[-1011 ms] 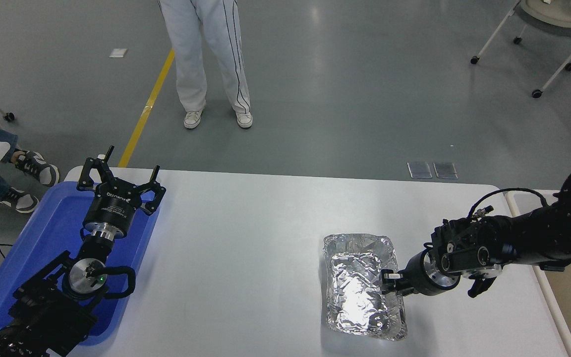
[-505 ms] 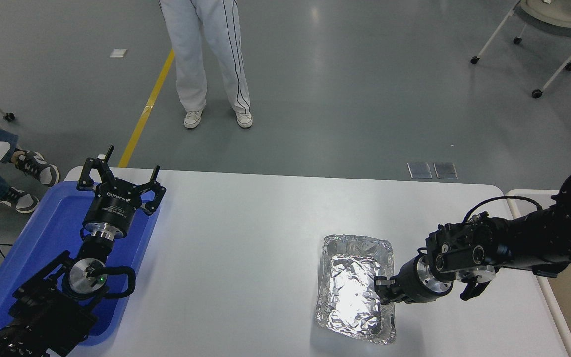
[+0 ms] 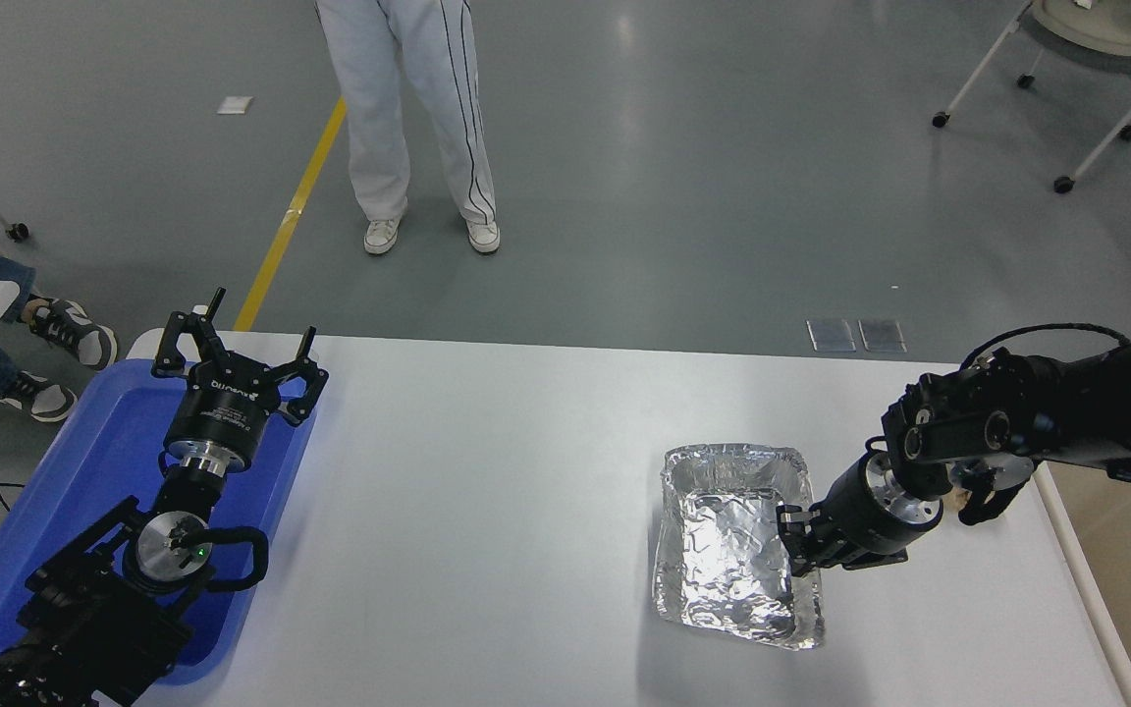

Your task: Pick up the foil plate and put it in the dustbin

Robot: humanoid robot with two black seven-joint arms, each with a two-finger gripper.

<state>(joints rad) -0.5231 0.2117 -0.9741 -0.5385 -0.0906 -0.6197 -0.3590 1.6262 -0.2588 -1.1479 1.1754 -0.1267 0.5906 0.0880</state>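
Note:
The foil plate (image 3: 727,550), a shiny crinkled silver tray, is at the table's right front. It is tilted and raised off the table, with its shadow under it. My right gripper (image 3: 793,538) comes in from the right and is shut on the plate's right rim. The dustbin (image 3: 1081,579) stands just past the table's right edge; only its off-white rim and part of its beige inside show. My left gripper (image 3: 232,344) is parked open and empty above the blue tray at the lower left.
A shallow blue tray (image 3: 94,462) lies at the table's left edge under the left arm. A person (image 3: 418,118) in white trousers stands beyond the far side. Another person's shoes (image 3: 75,334) are at the far left. A wheeled chair (image 3: 1096,59) stands at the top right.
My right gripper has moved right and up with the foil plate. The plate has come off the table and tilted. The left arm has not moved.

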